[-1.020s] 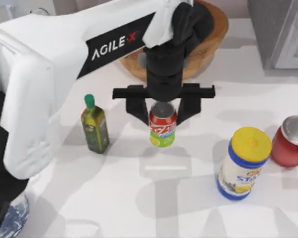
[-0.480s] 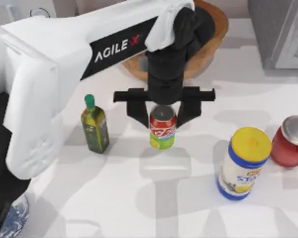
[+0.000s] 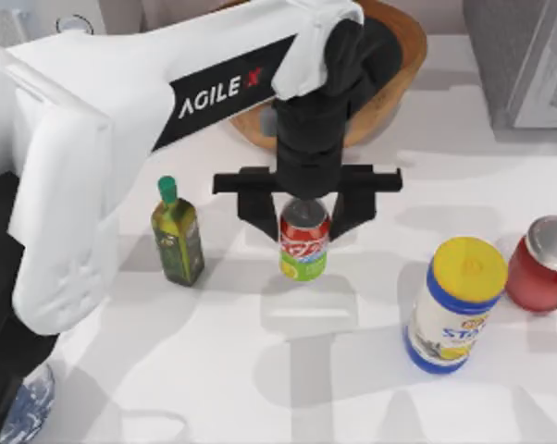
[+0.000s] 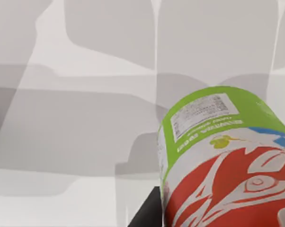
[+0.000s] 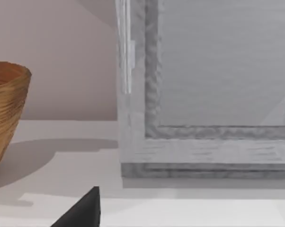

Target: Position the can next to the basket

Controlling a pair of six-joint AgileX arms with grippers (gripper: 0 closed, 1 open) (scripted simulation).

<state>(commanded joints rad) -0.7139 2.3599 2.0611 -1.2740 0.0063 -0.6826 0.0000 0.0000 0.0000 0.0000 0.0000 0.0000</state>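
Can (image 3: 303, 242) clamped in left gripper (image 3: 304, 215) near basket (image 3: 399, 69); label in wrist view

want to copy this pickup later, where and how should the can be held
Grip the can across its red upper body, coming straight down from above: it stands upright and its round sides suit opposed fingers. The left gripper holds it that way now.

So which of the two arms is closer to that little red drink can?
Left. The left gripper straddles the can; the right gripper is off facing the grey box.
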